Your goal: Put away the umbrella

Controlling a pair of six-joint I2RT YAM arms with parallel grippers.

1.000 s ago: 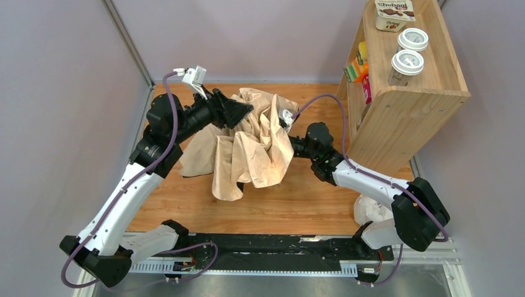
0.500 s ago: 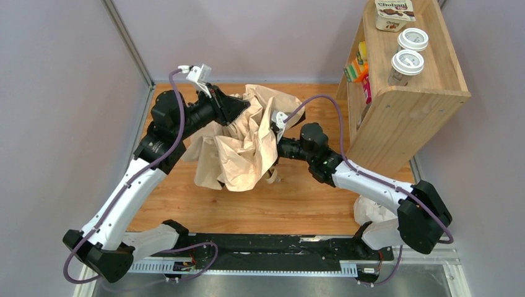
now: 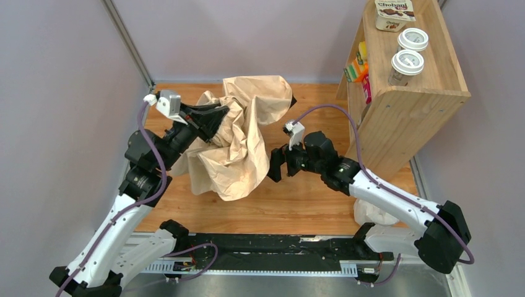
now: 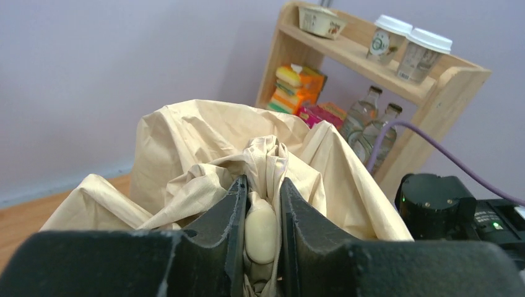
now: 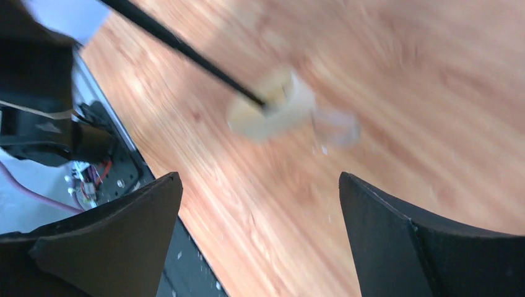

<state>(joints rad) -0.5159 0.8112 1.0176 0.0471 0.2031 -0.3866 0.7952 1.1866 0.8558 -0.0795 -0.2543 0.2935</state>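
The pale cream fabric umbrella (image 3: 244,145) hangs crumpled in the left gripper, held up above the light wooden table (image 3: 309,201). Its canopy is held in the air, over the far part of the table. The black left gripper (image 4: 261,185) is clamped on a bunched fold of the canopy, with a smooth pale lump pinched between its jaws. In the top view it is seen pressed into the bundle's left side.

The black right gripper (image 5: 259,176) is spread wide and holds nothing. The umbrella's thin dark metal shaft (image 5: 179,49) and small light wooden knob handle (image 5: 269,111) are seen, blurred, beyond its fingers and untouched.

Bare tabletop is left along the near edge, and between the umbrella and the tall wooden shelf unit (image 3: 408,99) at the far right corner. A white lumpy plastic bag (image 3: 370,213) is tucked beside the right arm's base.
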